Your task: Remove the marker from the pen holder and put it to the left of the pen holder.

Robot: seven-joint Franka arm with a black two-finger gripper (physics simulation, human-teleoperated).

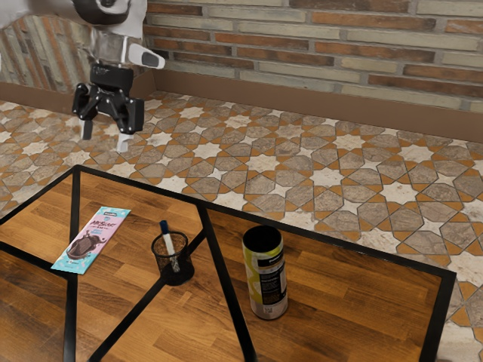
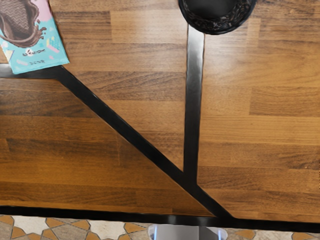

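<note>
Over the floor beyond the table's edge, my gripper hangs open, its two fingertips apart with nothing between them. It is higher than the pen holder and toward the exterior view's left of it. The pen holder, a black mesh cup, stands upright on the table. Inside it leans a white marker with a dark blue end sticking out above the rim. In the wrist view the black pen holder is cut off by the upper edge.
A pink and teal chocolate package lies flat toward the exterior view's left of the holder; the same package is in the wrist view. A tall can stands on the holder's other side. Black strips cross the wooden table.
</note>
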